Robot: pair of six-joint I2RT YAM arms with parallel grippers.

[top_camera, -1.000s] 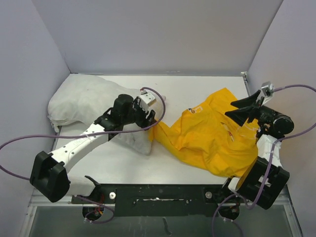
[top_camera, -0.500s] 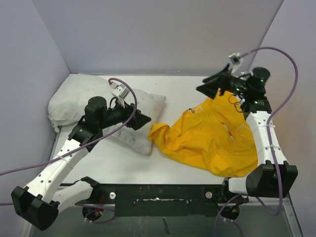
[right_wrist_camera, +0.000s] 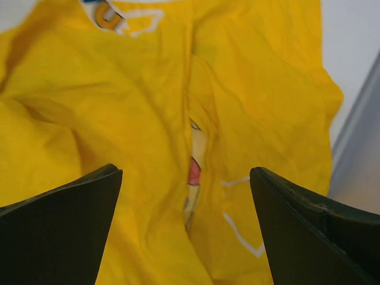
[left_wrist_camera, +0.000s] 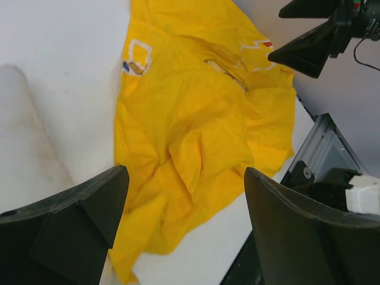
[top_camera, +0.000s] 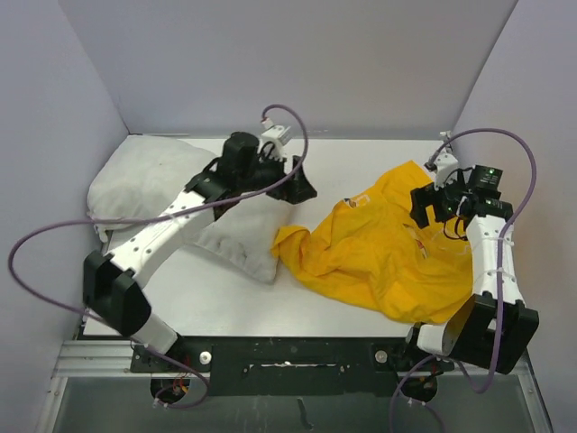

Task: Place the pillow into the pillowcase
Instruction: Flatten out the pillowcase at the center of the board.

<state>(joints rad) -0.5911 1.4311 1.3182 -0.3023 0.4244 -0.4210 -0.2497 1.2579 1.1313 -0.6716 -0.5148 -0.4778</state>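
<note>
The white, wrinkled pillow point(top_camera: 149, 194) lies at the left of the table; its edge shows in the left wrist view point(left_wrist_camera: 24, 142). The crumpled yellow pillowcase point(top_camera: 379, 257) lies at the right, and its printed face shows in a fold in the right wrist view point(right_wrist_camera: 193, 160). My left gripper point(top_camera: 305, 185) is open and empty, held above the pillow's right end and facing the pillowcase point(left_wrist_camera: 190, 130). My right gripper point(top_camera: 425, 207) is open and empty, hovering over the pillowcase's upper right part. Its jaws straddle the fold without touching it.
Grey-purple walls close in the back and both sides. A metal rail point(top_camera: 448, 144) runs along the table's right edge. Purple cables point(top_camera: 54, 244) loop from both arms. The right gripper point(left_wrist_camera: 309, 35) shows in the left wrist view.
My left arm swung up and right, from over the pillow to its right end. My right arm dropped from the back wall down over the pillowcase. Pillow and pillowcase have not moved.
</note>
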